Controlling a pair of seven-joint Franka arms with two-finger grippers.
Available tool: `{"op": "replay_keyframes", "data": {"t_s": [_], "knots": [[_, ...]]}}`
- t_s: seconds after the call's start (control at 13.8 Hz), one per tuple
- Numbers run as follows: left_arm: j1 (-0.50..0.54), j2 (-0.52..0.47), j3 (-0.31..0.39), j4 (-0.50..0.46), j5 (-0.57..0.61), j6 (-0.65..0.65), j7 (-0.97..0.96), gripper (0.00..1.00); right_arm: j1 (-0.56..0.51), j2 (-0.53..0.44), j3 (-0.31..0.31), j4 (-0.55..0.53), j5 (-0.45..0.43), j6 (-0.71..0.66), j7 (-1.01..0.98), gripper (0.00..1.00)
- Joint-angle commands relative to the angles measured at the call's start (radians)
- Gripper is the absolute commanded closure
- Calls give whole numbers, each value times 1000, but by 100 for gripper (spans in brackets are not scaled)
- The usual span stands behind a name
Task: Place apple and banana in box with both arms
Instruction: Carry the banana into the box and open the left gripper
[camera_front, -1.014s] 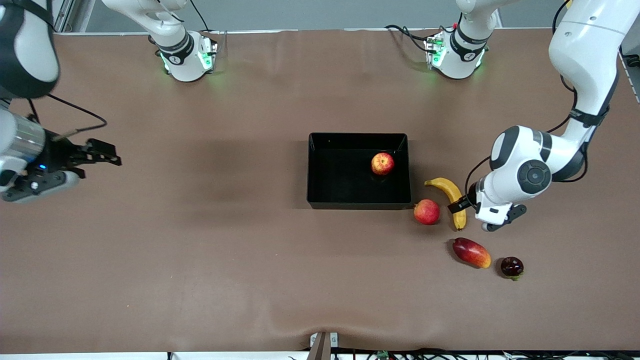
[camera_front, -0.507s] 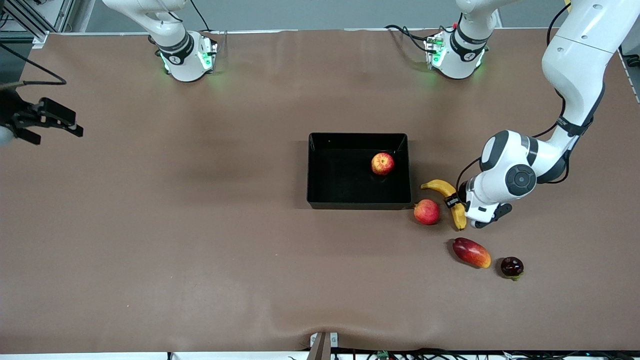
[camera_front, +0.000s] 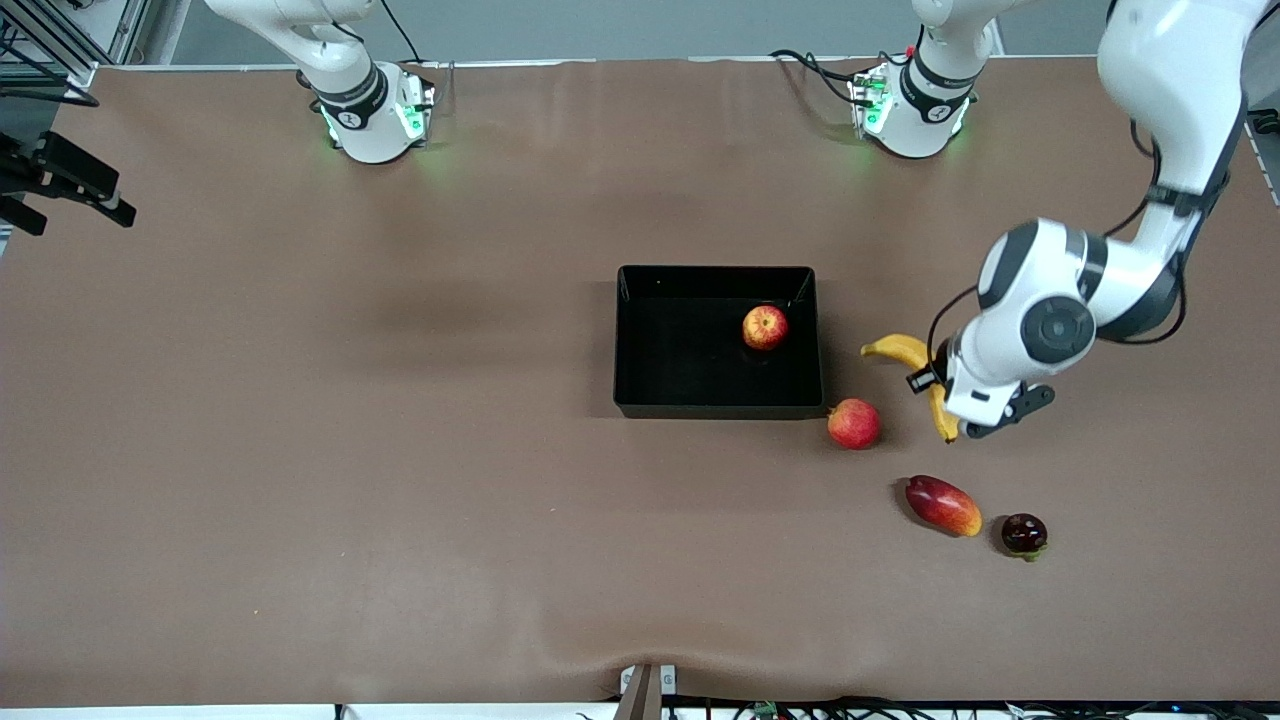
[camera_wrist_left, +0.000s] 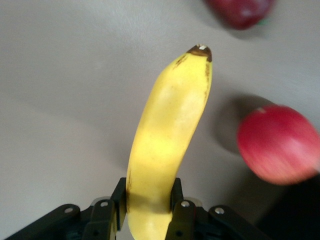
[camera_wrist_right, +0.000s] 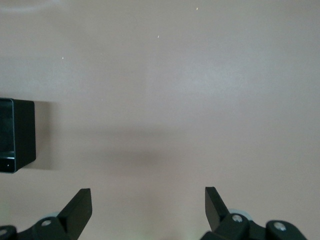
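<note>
Banana now off the table, clamped in left gripper; half a second ago it lay beside the box. Apple already inside. Right gripper waits, fingers apart, at the right arm's end.

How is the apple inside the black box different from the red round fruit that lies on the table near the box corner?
The apple lies in the box; the red round fruit lies on the table just outside its corner, nearer the front camera. The apple shows pale yellow patches; the other fruit is more evenly pink-red. Both are small, round and untouched by any gripper.
</note>
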Motion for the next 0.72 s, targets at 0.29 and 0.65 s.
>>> {"op": "replay_keyframes", "data": {"t_s": [0.29, 0.65], "knots": [[-164, 32, -168, 189, -34, -139, -330, 100, -16, -3, 12, -20, 2, -59, 54, 0], [-378, 210, -161, 291, 27, -119, -407, 100, -15, 17, 12, -25, -73, -39, 88, 0]]}}
